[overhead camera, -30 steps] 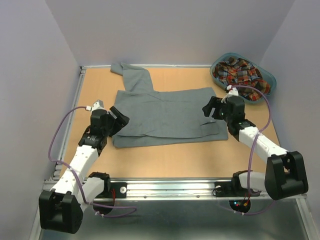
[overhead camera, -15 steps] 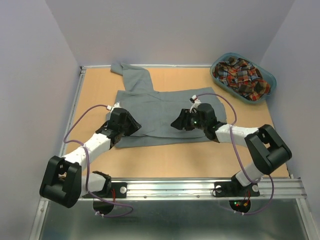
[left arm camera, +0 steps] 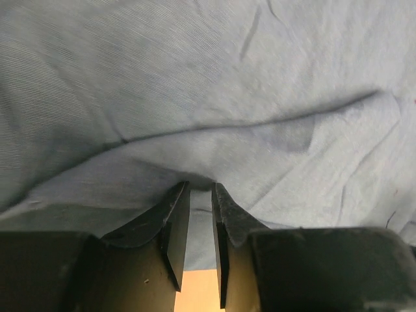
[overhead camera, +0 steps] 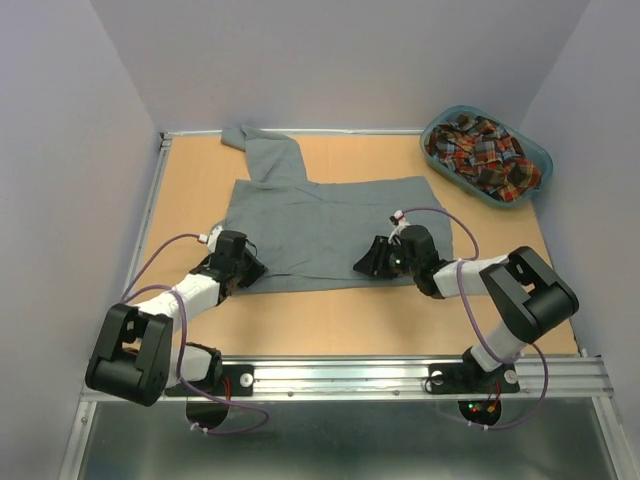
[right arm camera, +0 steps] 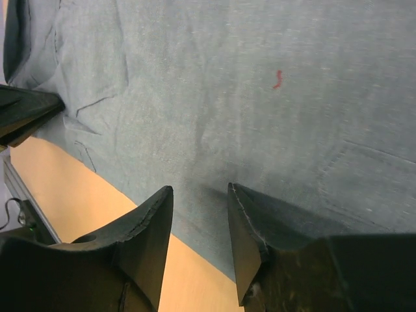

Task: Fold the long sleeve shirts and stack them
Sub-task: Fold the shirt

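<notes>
The grey long sleeve shirt [overhead camera: 320,225] lies flat on the table, with one sleeve trailing toward the back left corner. My left gripper [overhead camera: 243,270] is low at the shirt's near left corner. In the left wrist view its tips [left arm camera: 199,188] stand a little apart over the grey cloth [left arm camera: 195,97]. My right gripper [overhead camera: 370,262] is at the shirt's near edge, right of the middle. Its fingers [right arm camera: 200,192] stand apart over the hem, with flat cloth [right arm camera: 260,97] between them. The plaid shirt [overhead camera: 480,150] is bunched in the basket.
The teal oval basket [overhead camera: 547,160] stands at the back right corner. A strip of bare wooden table [overhead camera: 330,315] runs between the shirt's near edge and the metal rail. A raised frame borders the table. Grey walls close in on the left, back and right.
Both arms have dropped and slid in to the shirt's near edge. Both pairs of jaws have narrowed, and the left ones are now only a little apart over the cloth.
</notes>
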`<state>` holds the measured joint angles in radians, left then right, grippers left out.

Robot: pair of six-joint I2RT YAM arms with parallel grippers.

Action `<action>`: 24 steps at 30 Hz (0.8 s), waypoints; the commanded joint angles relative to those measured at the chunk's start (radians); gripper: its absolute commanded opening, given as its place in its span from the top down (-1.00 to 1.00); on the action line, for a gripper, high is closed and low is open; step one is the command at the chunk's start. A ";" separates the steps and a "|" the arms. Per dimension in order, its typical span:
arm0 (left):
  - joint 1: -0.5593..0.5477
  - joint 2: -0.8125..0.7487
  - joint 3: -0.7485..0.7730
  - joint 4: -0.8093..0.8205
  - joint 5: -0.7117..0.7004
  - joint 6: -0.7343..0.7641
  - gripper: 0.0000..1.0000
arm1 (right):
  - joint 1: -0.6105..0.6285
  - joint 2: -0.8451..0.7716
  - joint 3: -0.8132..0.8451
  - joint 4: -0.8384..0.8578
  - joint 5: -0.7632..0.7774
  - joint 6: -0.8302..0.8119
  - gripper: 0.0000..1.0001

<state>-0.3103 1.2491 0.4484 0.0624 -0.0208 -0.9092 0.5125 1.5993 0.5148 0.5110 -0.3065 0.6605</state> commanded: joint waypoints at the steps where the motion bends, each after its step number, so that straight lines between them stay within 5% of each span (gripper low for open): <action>1: 0.060 -0.057 -0.046 -0.042 -0.047 -0.008 0.36 | -0.051 -0.030 -0.036 0.017 0.050 0.044 0.10; 17: 0.145 -0.093 -0.088 -0.041 -0.027 -0.046 0.35 | -0.367 -0.202 -0.197 -0.014 -0.003 0.117 0.10; 24: 0.171 -0.125 -0.094 -0.047 -0.013 -0.054 0.35 | -0.497 -0.311 -0.231 -0.135 0.152 0.108 0.09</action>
<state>-0.1562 1.1477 0.3805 0.0406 -0.0238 -0.9634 0.0650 1.3251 0.3069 0.4427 -0.2520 0.7773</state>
